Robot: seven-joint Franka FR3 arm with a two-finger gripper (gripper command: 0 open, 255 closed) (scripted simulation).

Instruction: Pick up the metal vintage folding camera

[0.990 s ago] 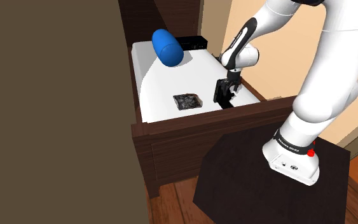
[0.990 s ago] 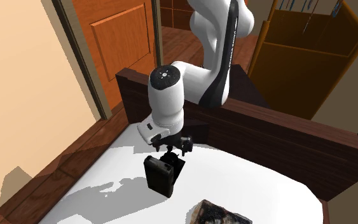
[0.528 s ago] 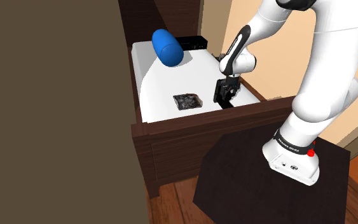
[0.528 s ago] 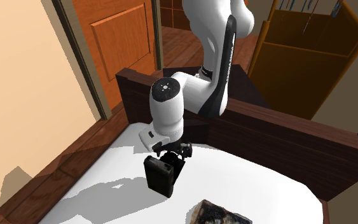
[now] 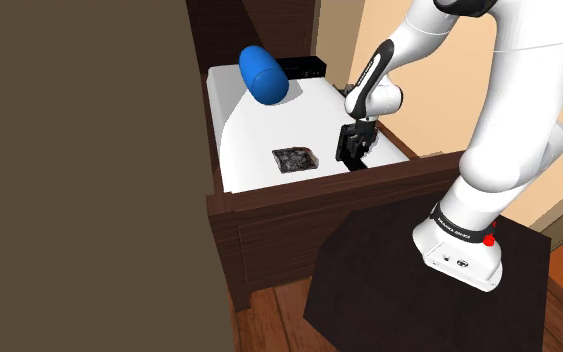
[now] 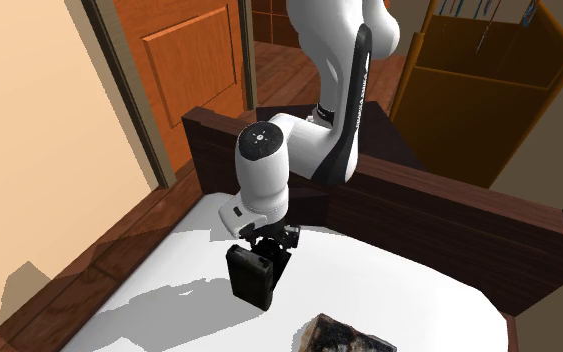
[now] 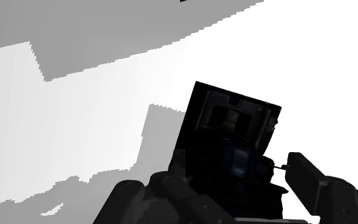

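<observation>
The folding camera (image 5: 349, 151) is a black boxy thing standing upright on the white surface (image 5: 259, 130), near the edge on the shoulder view's right. My gripper (image 5: 355, 138) comes down on it from above. In the second exterior view the camera (image 6: 251, 281) stands under the gripper (image 6: 269, 245), whose fingers are at its top. The wrist view has the camera (image 7: 231, 130) between both fingers (image 7: 311, 184), with a gap between it and the right one, so the gripper (image 7: 234, 173) is not yet shut on it. The camera still rests on the surface.
A blue cylinder (image 5: 263, 75) and a flat black item (image 5: 301, 68) lie at the far end. A dark patterned flat thing (image 5: 295, 159) lies beside the camera. A dark wooden frame (image 5: 269, 205) rims the surface. A brown panel (image 5: 79, 170) blocks the shoulder view's left.
The arm lowered the gripper onto the camera, and little has changed since. The camera has not moved.
</observation>
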